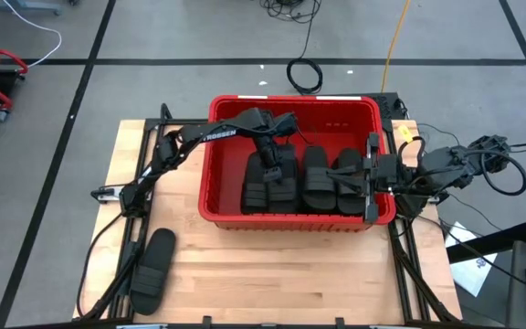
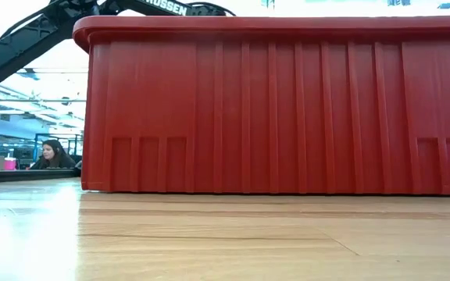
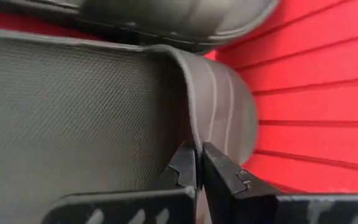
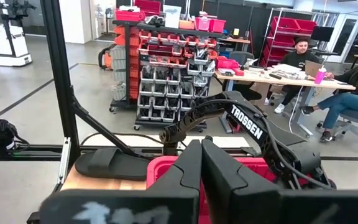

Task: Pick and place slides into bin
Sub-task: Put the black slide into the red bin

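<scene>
The red bin point(image 1: 222, 206) stands mid-table, and its near wall point(image 2: 287, 109) fills the low view. Several black slides point(image 1: 316, 178) lie side by side on its floor. My left gripper point(image 1: 270, 157) reaches down into the bin and is shut on one slide point(image 3: 73, 118) at the left of the row. Another slide point(image 1: 153, 265) lies flat on the table near the front left corner and also shows in the right wrist view point(image 4: 114, 163). My right gripper point(image 4: 201, 163) is shut and empty, and hovers at the bin's right rim point(image 1: 371, 178). My left gripper pinches the thin edge of the slide's ribbed strap point(image 3: 194, 134) between its two fingers point(image 3: 182, 165). The fingers come from above, pointing down into the bin. The slide lies among the other slides by the red wall point(image 3: 316, 93). I cannot tell whether it is lifted.
Bare wooden table point(image 1: 290, 274) lies in front of the bin. Dark frame rails run along the table's left point(image 1: 135, 196) and right point(image 1: 400, 247) sides. People sit at desks in the room beyond point(image 4: 353, 81). A coiled cable lies on the floor behind the table point(image 1: 304, 75).
</scene>
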### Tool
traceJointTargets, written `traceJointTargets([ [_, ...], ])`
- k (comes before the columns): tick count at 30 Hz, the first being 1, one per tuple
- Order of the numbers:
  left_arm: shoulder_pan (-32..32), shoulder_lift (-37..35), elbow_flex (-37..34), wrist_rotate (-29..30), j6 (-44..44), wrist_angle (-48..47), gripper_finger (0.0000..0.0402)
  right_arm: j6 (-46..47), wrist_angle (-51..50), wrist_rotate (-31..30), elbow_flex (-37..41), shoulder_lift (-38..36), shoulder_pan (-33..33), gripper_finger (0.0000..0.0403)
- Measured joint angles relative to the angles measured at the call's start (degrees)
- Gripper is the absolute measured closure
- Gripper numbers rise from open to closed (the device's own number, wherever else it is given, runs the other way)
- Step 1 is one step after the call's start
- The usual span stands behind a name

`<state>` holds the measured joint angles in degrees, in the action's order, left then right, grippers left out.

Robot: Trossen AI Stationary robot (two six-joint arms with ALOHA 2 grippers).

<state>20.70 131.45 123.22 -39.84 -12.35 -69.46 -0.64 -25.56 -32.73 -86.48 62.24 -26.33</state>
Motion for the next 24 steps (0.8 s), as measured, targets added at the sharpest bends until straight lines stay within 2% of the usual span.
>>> traceJointTargets([
  [10, 0.34, -0.91, 0.00, -0.78, -0.54, -0.34, 0.0399, 0.02, 0.94, 0.00, 0.00, 0.00, 0.00, 0.0403],
  [17, -1.33, -0.91, 0.00, -3.85, 2.92, 6.81, 0.0399, 0.00, 1.31, 0.00, 0.00, 0.00, 0.00, 0.0403],
  [24, -1.72, -0.91, -0.48, -4.57, -0.43, 5.73, 0.0399, -0.11, 1.33, 0.00, 0.00, 0.00, 0.00, 0.0403],
])
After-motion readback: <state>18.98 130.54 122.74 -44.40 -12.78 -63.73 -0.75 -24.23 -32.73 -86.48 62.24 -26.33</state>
